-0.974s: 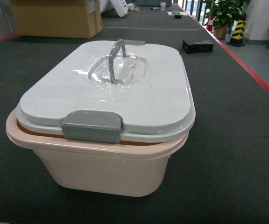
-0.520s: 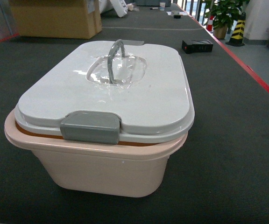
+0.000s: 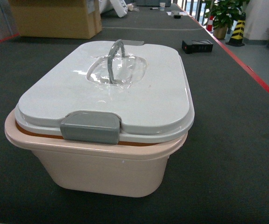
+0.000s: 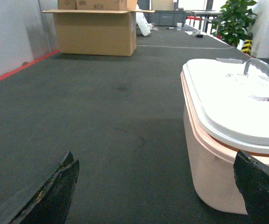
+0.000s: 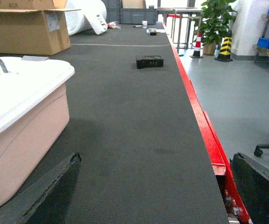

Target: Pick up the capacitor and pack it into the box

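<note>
Little is changed from half a second ago: the box (image 3: 102,154) is kept lidded (image 3: 111,93). Both grippers (image 4: 158,186) (image 5: 155,189) are held wide apart, empty. No capacitor is seen, so packing progress cannot be judged.

Box (image 3: 102,172) smooth pale pink plastic, slight sheen; lid (image 3: 139,100) glossy white plastic with glare, clear shiny recess in the middle. Latch (image 3: 90,126) matt grey plastic; handle (image 3: 114,58) grey, looks metallic. Mat (image 3: 237,140) dark, matt, finely ribbed. Carton (image 4: 95,31) plain brown cardboard. Finger pads (image 4: 55,193) matt black, rough, worn at edges.
</note>
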Available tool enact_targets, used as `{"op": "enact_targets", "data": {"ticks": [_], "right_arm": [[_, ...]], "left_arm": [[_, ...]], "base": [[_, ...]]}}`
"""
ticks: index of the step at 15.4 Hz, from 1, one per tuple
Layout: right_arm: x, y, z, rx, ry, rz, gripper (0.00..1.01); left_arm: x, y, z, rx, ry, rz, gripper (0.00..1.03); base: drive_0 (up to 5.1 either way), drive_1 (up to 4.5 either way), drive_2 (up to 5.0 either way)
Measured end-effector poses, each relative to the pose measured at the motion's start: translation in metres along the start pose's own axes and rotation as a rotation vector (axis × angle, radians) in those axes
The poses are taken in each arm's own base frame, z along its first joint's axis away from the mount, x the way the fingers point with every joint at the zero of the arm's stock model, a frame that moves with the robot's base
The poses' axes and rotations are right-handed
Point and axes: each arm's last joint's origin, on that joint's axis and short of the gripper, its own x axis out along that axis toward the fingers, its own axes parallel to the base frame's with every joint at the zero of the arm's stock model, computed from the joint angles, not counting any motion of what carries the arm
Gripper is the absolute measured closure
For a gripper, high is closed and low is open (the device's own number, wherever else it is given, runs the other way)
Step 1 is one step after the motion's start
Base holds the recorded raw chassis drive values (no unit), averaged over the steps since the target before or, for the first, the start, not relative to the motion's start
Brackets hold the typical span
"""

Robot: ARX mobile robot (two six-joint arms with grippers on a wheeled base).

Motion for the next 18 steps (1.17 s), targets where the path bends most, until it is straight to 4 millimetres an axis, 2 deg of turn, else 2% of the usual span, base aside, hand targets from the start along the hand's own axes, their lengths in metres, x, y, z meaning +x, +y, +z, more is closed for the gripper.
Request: {"op": "enact_targets", "data": {"ticks": [18], "right_arm": [[0.0000, 0.0000, 0.0000, 0.000, 0.000, 0.000, 0.03]], "left_arm": [[0.0000, 0.0000, 0.0000, 0.000, 0.000, 0.000, 0.05]], "base": [[0.0, 0.00, 0.0]]}}
